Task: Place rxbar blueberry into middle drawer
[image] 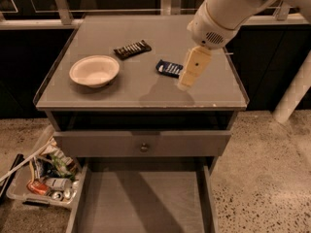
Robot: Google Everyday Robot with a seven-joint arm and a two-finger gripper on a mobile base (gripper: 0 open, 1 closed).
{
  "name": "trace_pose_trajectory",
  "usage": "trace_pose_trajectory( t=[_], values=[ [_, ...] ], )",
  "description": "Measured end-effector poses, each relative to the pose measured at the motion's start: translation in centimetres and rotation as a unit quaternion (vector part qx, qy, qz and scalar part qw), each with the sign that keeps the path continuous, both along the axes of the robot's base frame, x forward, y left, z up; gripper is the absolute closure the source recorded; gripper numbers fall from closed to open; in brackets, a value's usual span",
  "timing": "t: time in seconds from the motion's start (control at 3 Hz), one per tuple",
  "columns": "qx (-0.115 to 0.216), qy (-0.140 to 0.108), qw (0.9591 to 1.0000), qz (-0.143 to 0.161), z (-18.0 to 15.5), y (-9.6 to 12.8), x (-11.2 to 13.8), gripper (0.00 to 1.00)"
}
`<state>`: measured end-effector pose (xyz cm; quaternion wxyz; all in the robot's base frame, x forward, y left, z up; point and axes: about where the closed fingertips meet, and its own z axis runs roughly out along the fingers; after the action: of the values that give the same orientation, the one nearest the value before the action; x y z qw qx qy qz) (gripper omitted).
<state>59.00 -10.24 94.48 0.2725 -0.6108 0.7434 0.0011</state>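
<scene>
Plastic bin (pixel 24 191) of cans is sitting on the floor, far left. On the grey worktop (pixel 121 89) a cream bowl (pixel 95 71) is resting, with a black bar (pixel 132 49) lying behind it. Below, the middle drawer (pixel 141 203) is standing open. The rxbar blueberry (pixel 169 68) is lying on the worktop right of centre. The gripper (pixel 185 83) is hanging at its right end; clenched or released, cannot tell.

A grey cabinet with a flat, smooth top (pixel 141 89) stood on a speckled beige stone floor (pixel 262 178). Its closed upper grey drawer front (pixel 97 143) carried a small round metal knob (pixel 144 147). Behind it were dark panels (pixel 265 72) and pale metal bars (pixel 60 4). A white slanted post (pixel 294 96) stood at the right. A clear plastic bin of cans and rubbish (pixel 20 181) lay at the lower left.
</scene>
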Motion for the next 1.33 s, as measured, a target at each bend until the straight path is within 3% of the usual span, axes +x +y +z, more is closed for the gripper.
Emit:
trace_pose_trajectory(
  t=[0.33, 0.67, 1.0, 1.33],
  values=[
    [0.009, 0.040, 0.9981, -0.045, -4.1, -3.3, 3.0, 0.00],
    [0.023, 0.065, 0.9954, -0.066, -6.3, -5.7, 4.2, 0.00],
    [0.024, 0.066, 0.9953, -0.066, -6.5, -5.7, 4.4, 0.00],
    [0.036, 0.058, 0.9974, -0.023, -5.8, -4.9, 3.9, 0.00]
  ],
)
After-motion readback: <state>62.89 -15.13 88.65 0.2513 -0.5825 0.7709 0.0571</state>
